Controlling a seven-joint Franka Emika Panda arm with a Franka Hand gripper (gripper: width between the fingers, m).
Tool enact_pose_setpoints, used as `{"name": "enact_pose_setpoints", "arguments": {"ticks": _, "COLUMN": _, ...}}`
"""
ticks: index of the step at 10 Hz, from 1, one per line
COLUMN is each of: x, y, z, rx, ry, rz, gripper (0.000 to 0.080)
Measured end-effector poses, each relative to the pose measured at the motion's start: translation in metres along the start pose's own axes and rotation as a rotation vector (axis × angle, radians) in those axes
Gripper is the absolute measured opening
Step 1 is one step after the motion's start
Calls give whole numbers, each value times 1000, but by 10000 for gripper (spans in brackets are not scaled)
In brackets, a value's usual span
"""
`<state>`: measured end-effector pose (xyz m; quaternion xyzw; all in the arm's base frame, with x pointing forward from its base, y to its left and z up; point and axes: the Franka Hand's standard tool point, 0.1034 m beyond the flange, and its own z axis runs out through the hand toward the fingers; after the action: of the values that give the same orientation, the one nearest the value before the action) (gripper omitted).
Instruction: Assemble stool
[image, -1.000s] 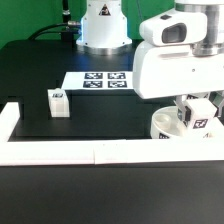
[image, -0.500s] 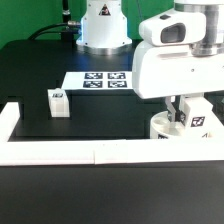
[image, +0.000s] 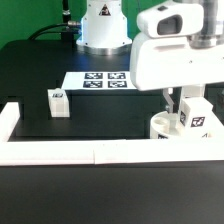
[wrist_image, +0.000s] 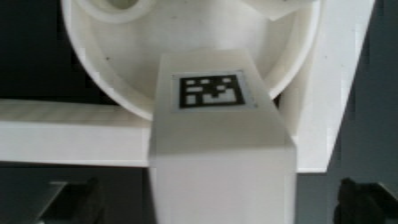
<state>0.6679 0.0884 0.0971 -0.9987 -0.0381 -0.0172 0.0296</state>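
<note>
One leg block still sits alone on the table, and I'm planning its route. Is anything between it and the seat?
Nothing visible: bare black table lies between the loose leg block and the round seat.

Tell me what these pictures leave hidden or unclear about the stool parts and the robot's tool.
- Third leg block: on the seat, partly hidden behind the tagged leg in the exterior view.
- Seat: exterior view, partly behind the leg blocks and the border rail.
- Tool: one finger hidden behind the tagged leg in the exterior view.
- Leg's joint with the seat: wrist view, too close to tell.
</note>
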Motion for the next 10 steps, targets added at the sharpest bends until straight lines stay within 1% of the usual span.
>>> {"name": "enact_pose_setpoints", "arguments": {"ticks": 1, "x": 1, "y": 4, "z": -14, "rx": 1, "ry": 9, "rz": 6, "gripper": 648}}
{"name": "enact_pose_setpoints", "arguments": {"ticks": 3, "x": -3, "y": 4, "z": -7, "rx": 1, "ry": -1, "rz": 6, "gripper": 648}}
{"name": "enact_pose_setpoints", "arguments": {"ticks": 6, "x": -3, "y": 5, "z": -7, "rx": 0, "ry": -1, "rz": 7, "gripper": 648}}
{"name": "enact_pose_setpoints", "arguments": {"ticks": 7, "x": -3, "y": 8, "z": -7, "rx": 0, "ry": -1, "rz": 9, "gripper": 648}}
{"name": "enact_pose_setpoints", "arguments": {"ticks": 8, "x": -8, "y": 22, "z": -10, "rx": -1, "ry": -12, "rz": -58, "gripper": 648}}
{"name": "enact_pose_setpoints", "arguments": {"ticks": 9, "x": -15, "y": 41, "z": -16, "rx": 1, "ry": -24, "rz": -85, "gripper": 648}}
{"name": "enact_pose_setpoints", "arguments": {"ticks": 10, "x": -21, "y": 54, "z": -20, "rx": 2, "ry": -28, "rz": -70, "gripper": 648}}
